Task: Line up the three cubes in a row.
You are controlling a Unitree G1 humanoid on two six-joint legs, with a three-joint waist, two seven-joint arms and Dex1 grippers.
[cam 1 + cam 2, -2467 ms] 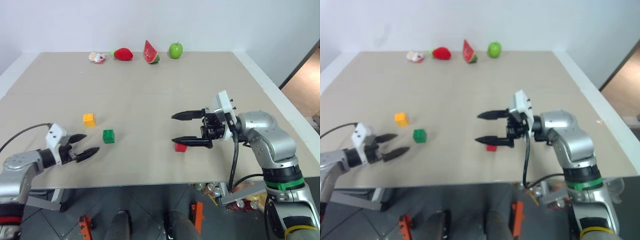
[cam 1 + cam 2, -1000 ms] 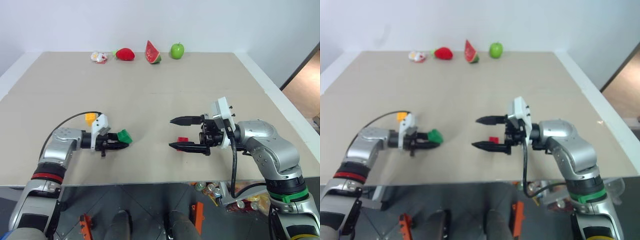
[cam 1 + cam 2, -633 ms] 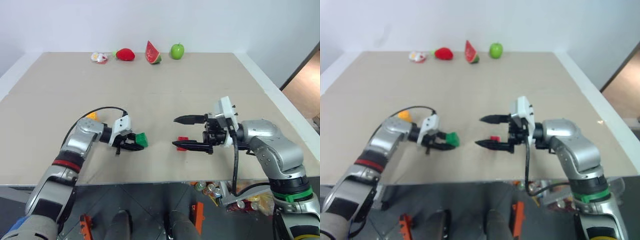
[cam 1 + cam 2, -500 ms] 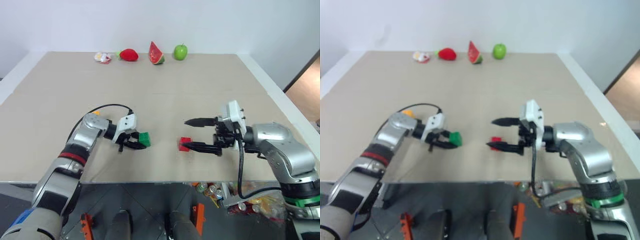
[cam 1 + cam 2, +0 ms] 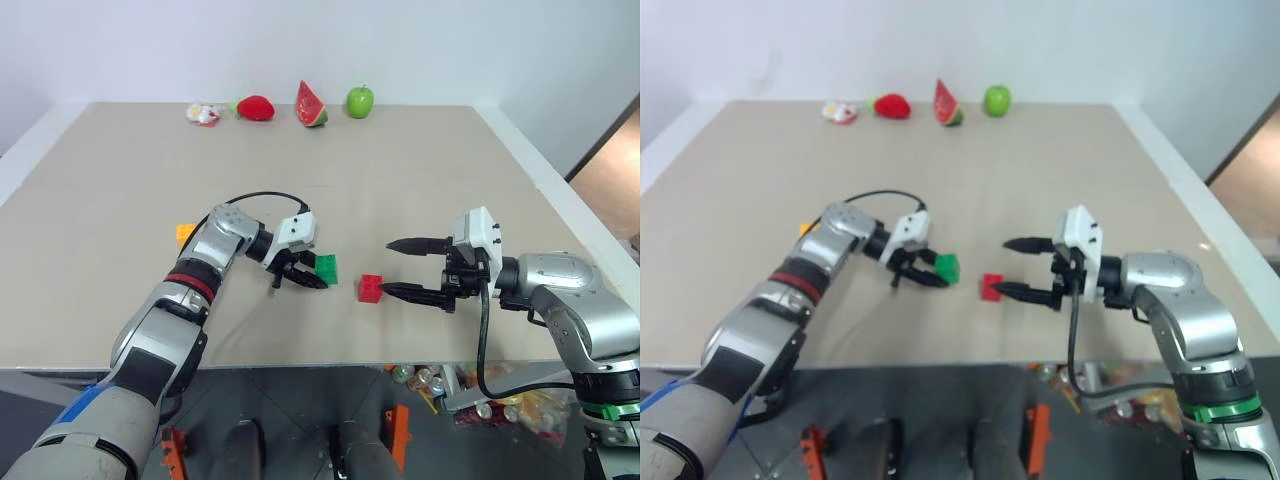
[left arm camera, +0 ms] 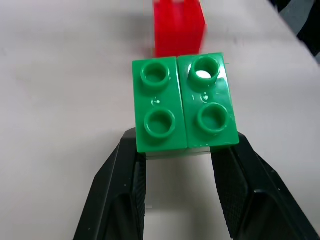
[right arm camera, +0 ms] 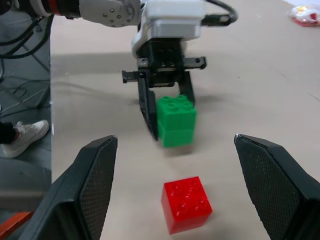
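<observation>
Worktop point(image 5: 420, 180) inventory:
- Green cube point(image 5: 325, 269): clamped in left pincer point(image 5: 312, 275), near centre-front, just left of red cube point(image 5: 371, 288).
- Red cube: on worktop, beside right pincer point(image 5: 400, 268), fingers apart.
- Yellow-orange cube point(image 5: 185, 234): on worktop, behind left arm.

The left gripper point(image 5: 312, 274) is carrying the green cube point(image 5: 326, 268) across the table point(image 5: 400, 180), from the lower left of the frame toward the centre, where it is now hanging just left of the red cube point(image 5: 371, 288). The yellow-orange cube point(image 5: 185, 234) is showing again at the left, beside the arm. The right gripper point(image 5: 394, 267) is drawing back to the right, uncovering the red cube, which is now sitting just off its lower fingertip.
</observation>
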